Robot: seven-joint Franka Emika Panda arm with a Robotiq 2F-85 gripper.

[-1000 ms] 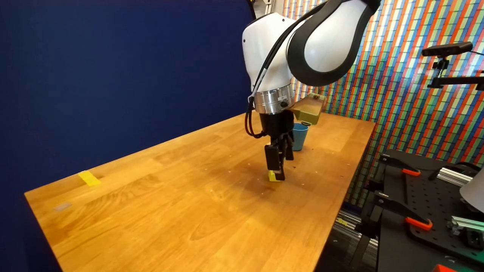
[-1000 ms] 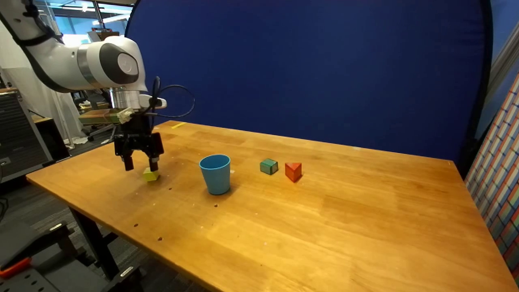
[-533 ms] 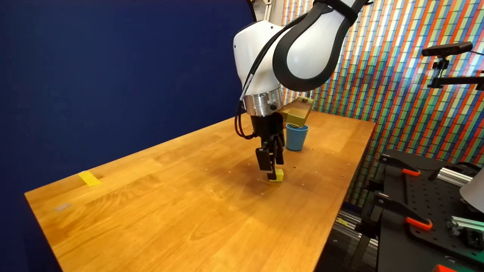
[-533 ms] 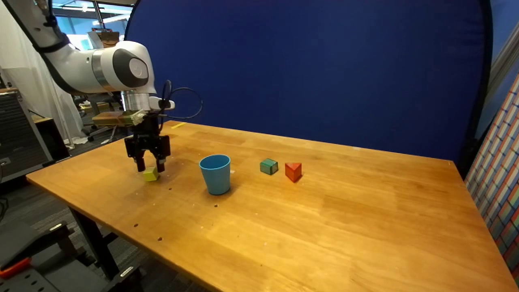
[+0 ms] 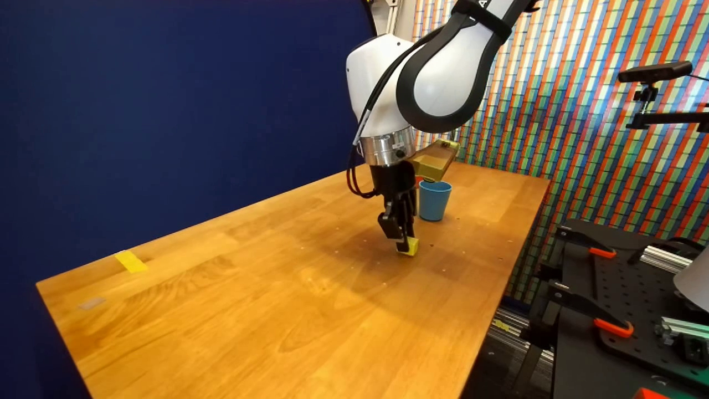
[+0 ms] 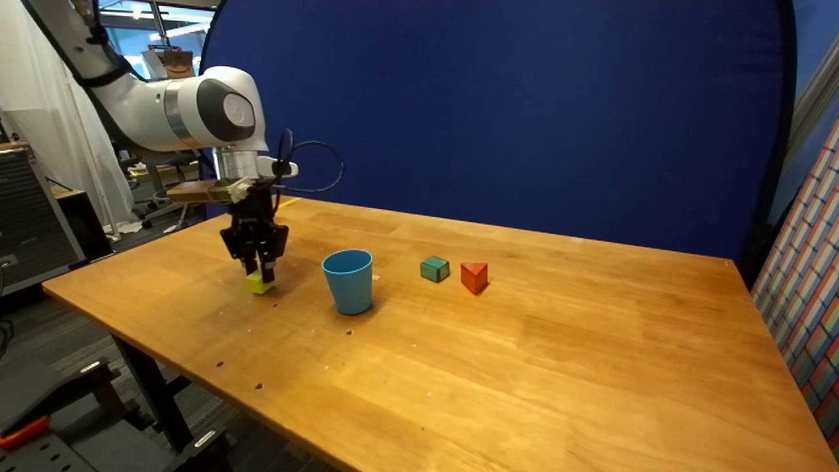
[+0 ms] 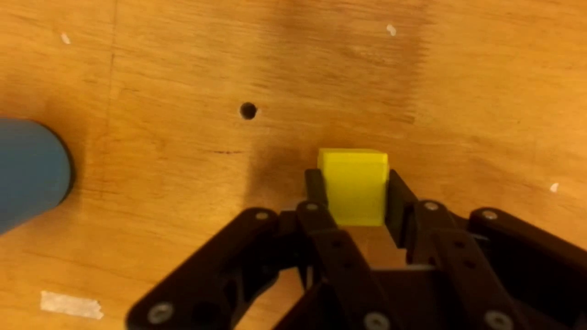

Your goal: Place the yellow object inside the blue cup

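At the left edge of the scene, in an exterior view, you find the dark tool cabinet (image 6: 33, 229), standing beyond the left end of the wooden table (image 6: 557, 367). Next to the right, your arm (image 6: 219, 108) reaches down over the left part of the table, and your gripper (image 6: 259, 269) points downward with its jaws clenched on the yellow block (image 6: 257, 286). Refer to the wrist view for the grasp: the two dark pads (image 7: 316, 187) press against opposite sides of the block, whose yellow face shows between them. Note that the block sits low, at or just above the table surface; from these angles you cannot tell whether its base touches the wood. Next on the right is the blue cup (image 6: 351, 288), which stands upright on the table with its mouth facing up, near the block but apart from it; the block is outside the cup. Farther right, well apart from your gripper, locate the green block (image 6: 434, 269) and, just beside it, the red block (image 6: 474, 278), both resting on the table. Behind the table, the blue backdrop (image 6: 498, 118) spans most of the width, and at the far right you see the striped wall panel (image 6: 803, 314).
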